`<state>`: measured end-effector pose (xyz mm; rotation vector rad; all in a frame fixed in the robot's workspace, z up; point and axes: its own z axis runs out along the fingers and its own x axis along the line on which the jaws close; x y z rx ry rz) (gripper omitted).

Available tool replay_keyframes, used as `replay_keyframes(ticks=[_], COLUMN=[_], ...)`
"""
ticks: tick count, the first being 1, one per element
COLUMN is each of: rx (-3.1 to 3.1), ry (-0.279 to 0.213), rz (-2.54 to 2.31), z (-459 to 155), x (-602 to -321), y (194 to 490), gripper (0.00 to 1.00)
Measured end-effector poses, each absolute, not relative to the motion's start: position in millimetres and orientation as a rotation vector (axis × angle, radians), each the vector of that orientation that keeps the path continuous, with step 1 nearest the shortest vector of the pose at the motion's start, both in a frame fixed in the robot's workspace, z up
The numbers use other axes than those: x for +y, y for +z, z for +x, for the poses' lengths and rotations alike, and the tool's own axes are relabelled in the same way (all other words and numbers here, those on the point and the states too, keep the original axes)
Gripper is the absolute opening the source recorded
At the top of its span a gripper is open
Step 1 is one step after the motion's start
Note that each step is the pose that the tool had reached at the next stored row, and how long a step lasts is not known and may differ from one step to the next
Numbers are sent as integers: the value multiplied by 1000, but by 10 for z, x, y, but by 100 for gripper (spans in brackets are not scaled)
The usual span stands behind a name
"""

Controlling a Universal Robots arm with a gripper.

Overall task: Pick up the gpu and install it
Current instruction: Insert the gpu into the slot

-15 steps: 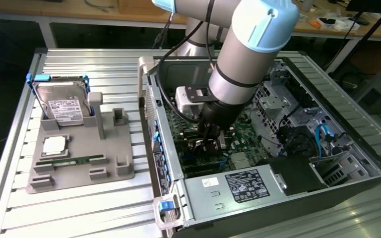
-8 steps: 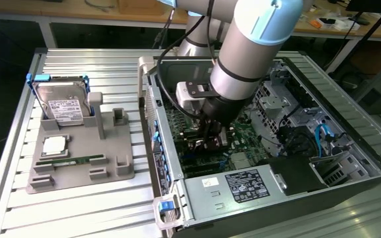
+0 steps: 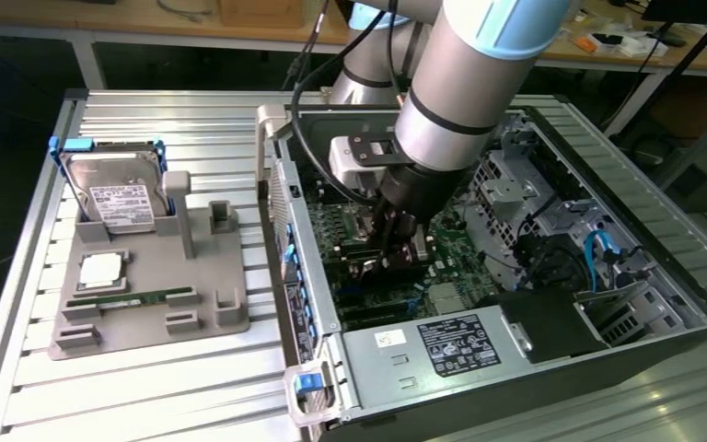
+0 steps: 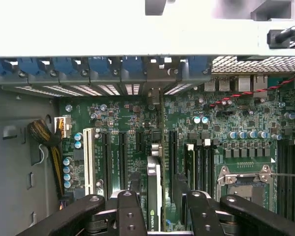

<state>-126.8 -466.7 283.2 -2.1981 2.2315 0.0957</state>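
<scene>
The gpu [image 4: 154, 189] shows edge-on in the wrist view as a thin black card with a silver bracket end and a small green logo. My gripper [image 4: 155, 206] is part open around it, one black finger [image 4: 132, 204] on each flat side. The card stands in its slot on the green motherboard [image 4: 118, 118], lined up along the long black expansion slots [image 4: 122, 157] and pointing toward the rear slot openings. In the exterior view my gripper [image 3: 390, 253] is down inside the open computer case [image 3: 648, 276] over the motherboard, with the gpu [image 3: 376, 265] between its fingers.
Blue slot clips [image 4: 96, 66] line the case's rear wall. A grey fixture tray [image 3: 144, 304] at the exterior view's left holds a silver hard drive [image 3: 114, 189], a green RAM stick [image 3: 133, 298] and a square chip [image 3: 99, 269]. The power supply [image 3: 452, 343] sits at the case's near end.
</scene>
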Motion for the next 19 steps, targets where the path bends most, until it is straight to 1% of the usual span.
replay_keyframes(ticks=[7,9,10,12,13,19], rx=[2232,2232,2231,2231,2231,2231], ry=[96,96,96,96,96,96], rz=[-2198,-2198,-2198,-2198,-2198,-2198], z=[-1268,-1268,-1268,-1268,-1268,-1268], x=[-4661,-4632,-4630,-4630,-4630,-4629], y=[2833,2832,2832,2832,2832,2832], gripper=[40,38,32,32,25,23])
